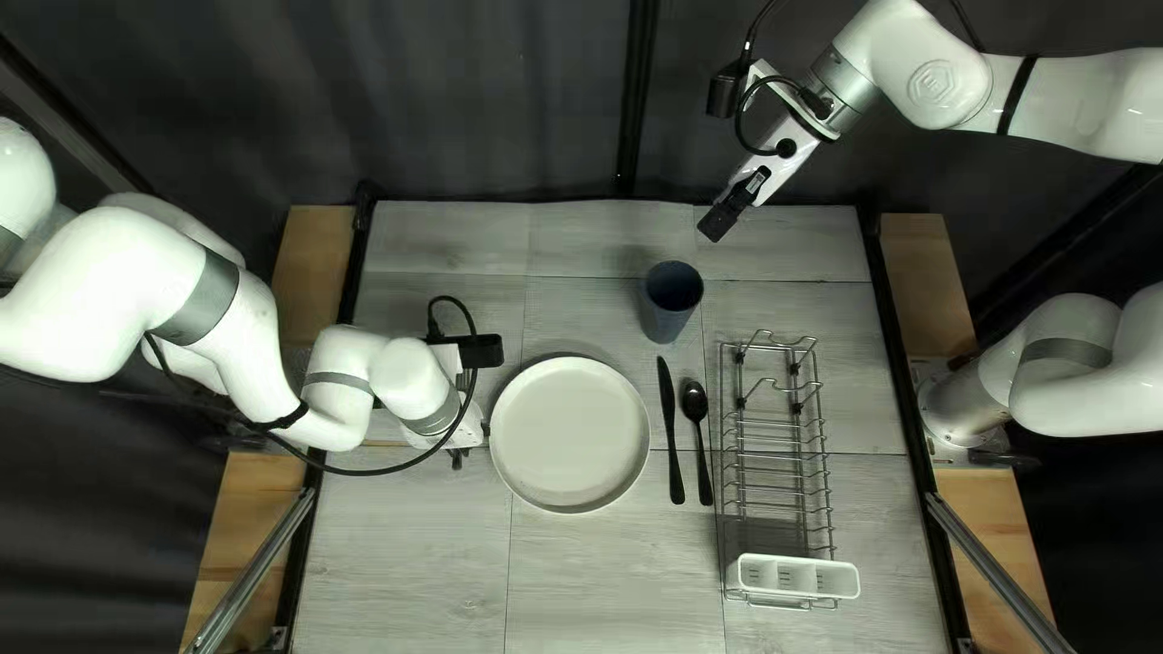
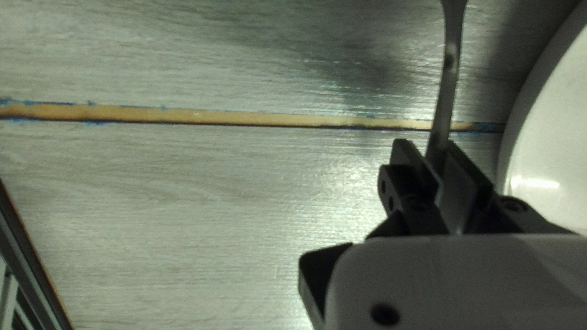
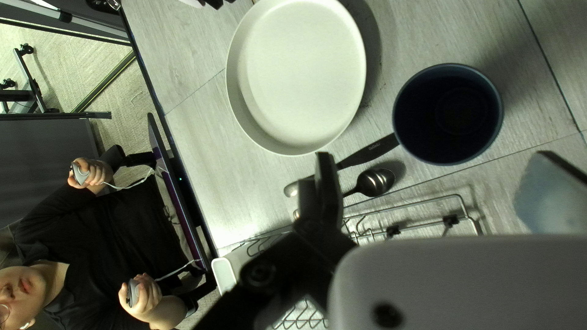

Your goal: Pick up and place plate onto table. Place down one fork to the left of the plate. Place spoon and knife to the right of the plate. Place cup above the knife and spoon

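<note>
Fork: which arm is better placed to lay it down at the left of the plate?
Left. The left gripper is shut on the fork, low over the table just beside the plate. The right gripper is open, raised beyond the cup, far from that spot.

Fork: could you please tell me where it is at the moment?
The fork is clamped by its handle in the left gripper, close beside the plate's rim; in the top left view that is just left of the plate.
</note>
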Robot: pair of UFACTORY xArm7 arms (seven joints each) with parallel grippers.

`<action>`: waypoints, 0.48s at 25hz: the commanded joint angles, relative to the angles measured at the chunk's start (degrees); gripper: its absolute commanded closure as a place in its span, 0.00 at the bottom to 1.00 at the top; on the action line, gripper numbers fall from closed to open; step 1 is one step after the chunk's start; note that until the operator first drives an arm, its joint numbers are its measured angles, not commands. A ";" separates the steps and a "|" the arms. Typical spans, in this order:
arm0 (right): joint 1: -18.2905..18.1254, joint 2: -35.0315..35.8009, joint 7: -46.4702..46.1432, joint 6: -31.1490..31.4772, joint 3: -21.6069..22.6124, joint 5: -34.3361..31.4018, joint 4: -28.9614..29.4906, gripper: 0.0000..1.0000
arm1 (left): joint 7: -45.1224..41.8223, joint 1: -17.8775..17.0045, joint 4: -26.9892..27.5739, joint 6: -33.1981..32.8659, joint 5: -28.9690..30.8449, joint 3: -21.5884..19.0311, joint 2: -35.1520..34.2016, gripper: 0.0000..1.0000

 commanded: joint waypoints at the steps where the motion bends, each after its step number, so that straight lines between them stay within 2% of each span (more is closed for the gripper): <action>1: 0.00 0.00 0.00 0.00 0.00 0.00 0.00 0.00 | 3.80 -0.86 -0.76 -1.64 -3.13 1.43 0.71 0.99; 8: 0.00 0.00 0.00 0.00 0.00 0.00 0.00 0.00 | 8.94 -0.86 -0.42 -3.32 -5.57 3.16 3.06 0.96; 9: 0.00 0.00 0.00 0.00 0.00 0.00 0.00 0.00 | 9.33 -1.04 -0.51 -3.27 -6.00 3.22 3.03 0.87; 11: 0.00 0.00 0.00 0.00 0.00 0.00 0.00 0.00 | 9.52 -1.29 -0.53 -3.26 -6.48 3.19 3.08 0.04; 12: 0.00 0.00 0.00 0.00 0.00 0.00 0.00 0.00 | 9.53 -1.37 -0.53 -3.06 -6.68 3.19 2.91 0.00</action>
